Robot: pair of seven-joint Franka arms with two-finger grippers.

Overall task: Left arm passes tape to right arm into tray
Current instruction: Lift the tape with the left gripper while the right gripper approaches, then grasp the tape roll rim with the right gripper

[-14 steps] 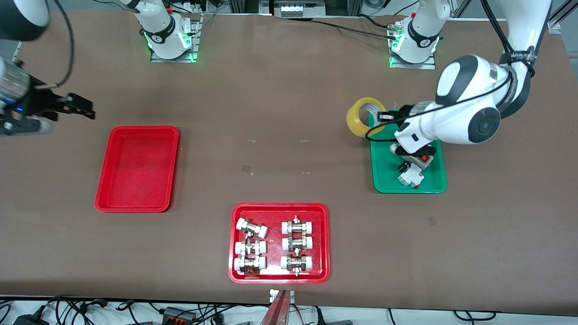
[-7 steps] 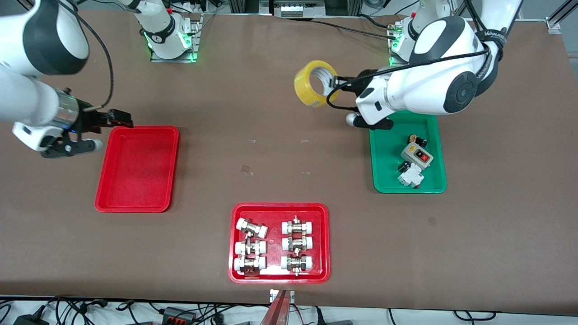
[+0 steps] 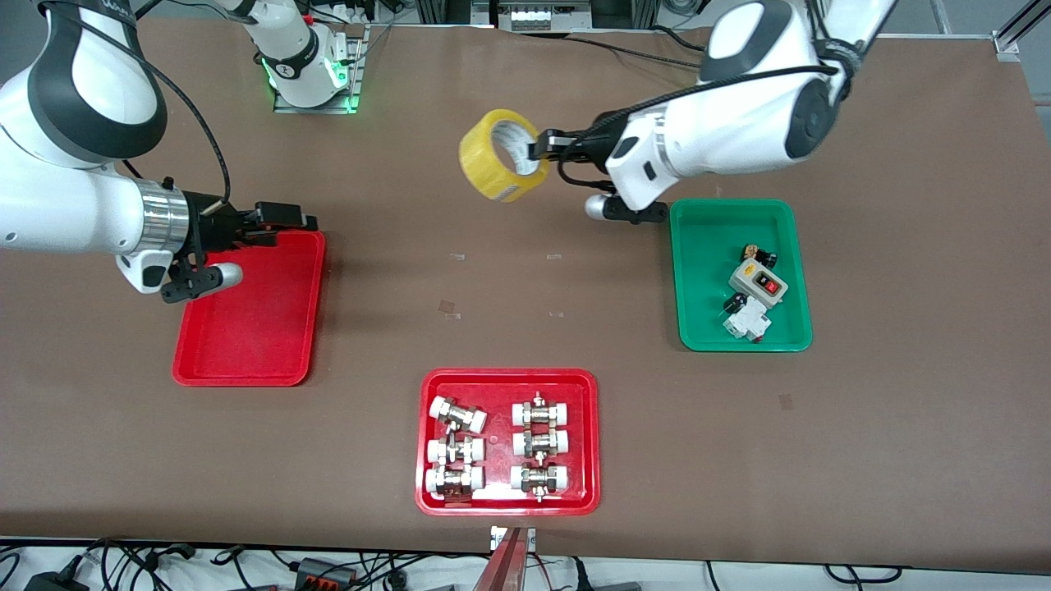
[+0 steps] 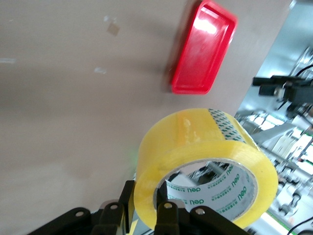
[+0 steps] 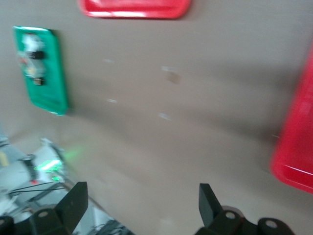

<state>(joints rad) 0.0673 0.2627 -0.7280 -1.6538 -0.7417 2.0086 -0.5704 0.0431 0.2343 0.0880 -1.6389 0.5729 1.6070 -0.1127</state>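
Now the left gripper, clamped on the tape roll's wall, holds it high over the tabletop, core facing up and toward two o'clock, away from the right gripper, spread wide above the plain red tray's rim for the handoff.

Bare table lies between the tray and green tray, nothing standing there.

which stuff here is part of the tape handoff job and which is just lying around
In the job:
tape, held by left gripper
right gripper, open over the plain red tray

Lying about:
green tray with electrical parts
red tray with pipe fittings
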